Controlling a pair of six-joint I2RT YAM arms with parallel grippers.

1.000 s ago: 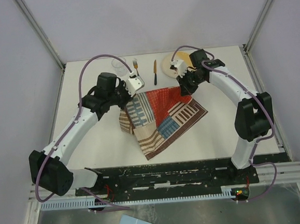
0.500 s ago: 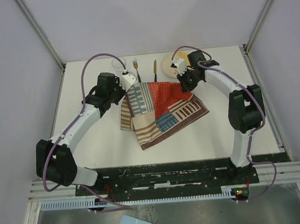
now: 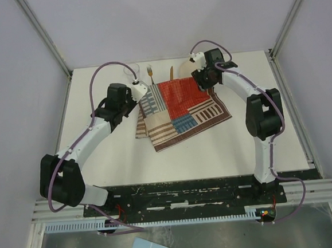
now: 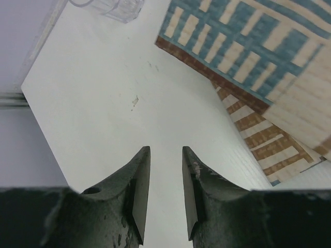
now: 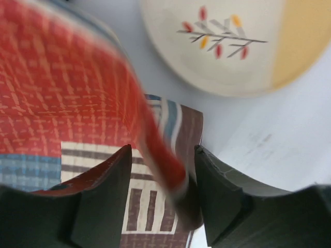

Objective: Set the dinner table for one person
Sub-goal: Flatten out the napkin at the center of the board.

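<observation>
The placemat [image 3: 179,108] has been dragged toward the table's [image 3: 225,148] far edge, so it looks laid: the left gripper [image 4: 165,151] has parted narrowly and is empty, and the right gripper [image 5: 163,150] has loosened around the red corner.

The left arm [image 3: 89,136] stretches from 7 o'clock toward 11 o'clock, and the left end effector [image 4: 165,150] points downward, fingers parted. The right arm [image 3: 241,89] rises from 5 o'clock, folding toward 1 o'clock, and the right end effector [image 5: 163,150] likewise has its fingers apart.
</observation>
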